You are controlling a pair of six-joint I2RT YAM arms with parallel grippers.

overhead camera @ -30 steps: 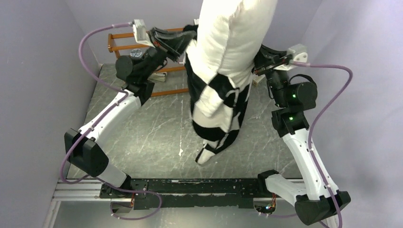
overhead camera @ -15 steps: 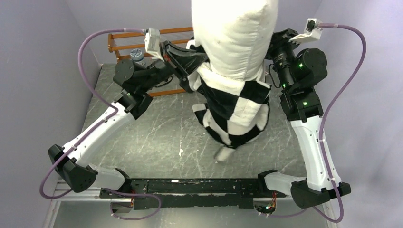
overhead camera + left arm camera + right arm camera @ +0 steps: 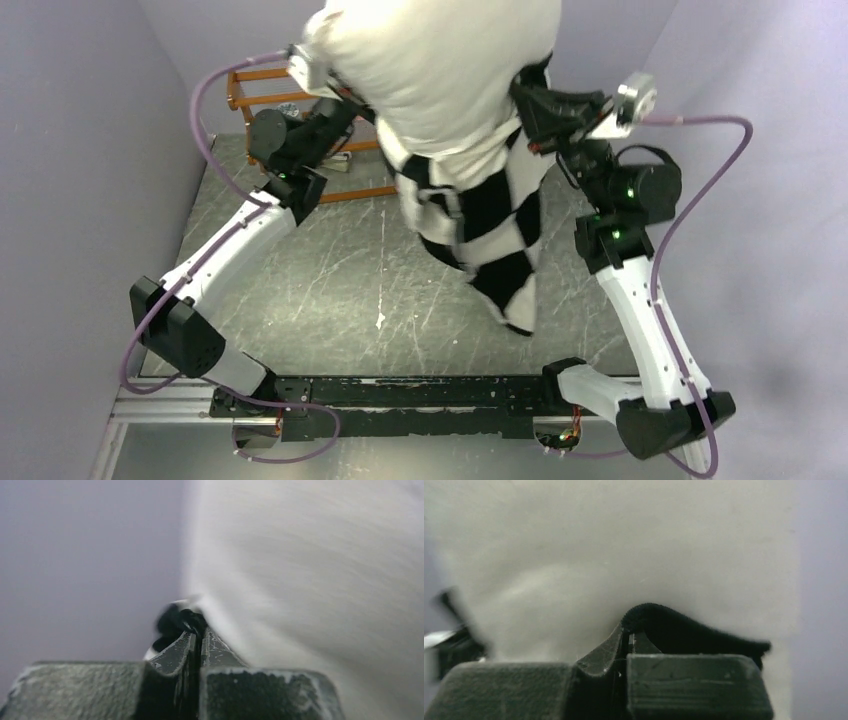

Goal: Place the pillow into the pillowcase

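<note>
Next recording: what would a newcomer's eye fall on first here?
The big white pillow fills the top centre of the overhead view, held aloft. The checkered pillowcase hangs from its lower end toward the table. On either side, the left pincer and right pincer are shut on the pillowcase's edge.

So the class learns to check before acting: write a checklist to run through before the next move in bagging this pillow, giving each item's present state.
1. Left claw shut on pillowcase edge: ok.
2. Right claw shut on the edge: ok.
3. Pillow lower end inside the opening: ok.
4. Pillow fully inside: not ok, its upper part sticks out.
5. Pillowcase bottom lifted off the table: cannot tell.
</note>
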